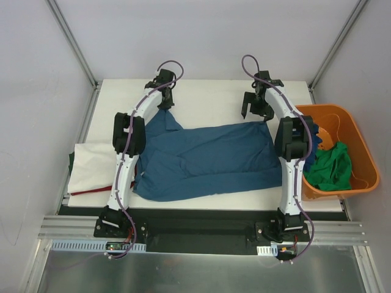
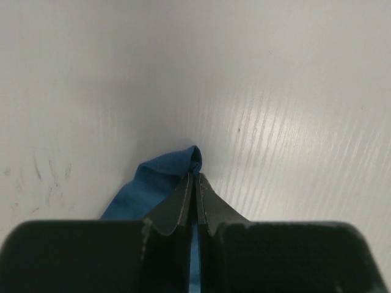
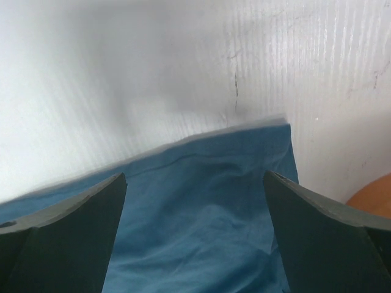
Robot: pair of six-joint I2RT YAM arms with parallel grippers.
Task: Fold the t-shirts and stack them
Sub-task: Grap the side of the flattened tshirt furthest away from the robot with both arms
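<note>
- My left fingers (image 2: 197, 183) are clenched on a small peak of the blue t-shirt (image 1: 208, 162). The cloth tip pokes out just past the fingertips.
- From above, that pinched bit is at the shirt's far left, where the fabric rises in a narrow strip to my left fingers (image 1: 165, 102).
- My right fingers (image 3: 67, 238) are spread wide and grasp nothing. They hang over the shirt's far right corner (image 3: 278, 131).
- The shirt's far hem runs across between those two fingers, and the corner lies just inside the right-hand one.
- The rest of the shirt lies spread across the middle of the surface (image 1: 208, 91), rumpled along the left edge by my left arm.
- Beyond the far hem the surface is bare white up to the back wall.
- On the right, the orange basket (image 1: 333, 112) sits at the surface's edge close to my right arm. A green t-shirt (image 1: 333, 168) is heaped inside it.
- On the left, a folded white t-shirt (image 1: 91, 165) lies at the surface's edge, with a red edge (image 1: 91, 193) showing beneath it.
</note>
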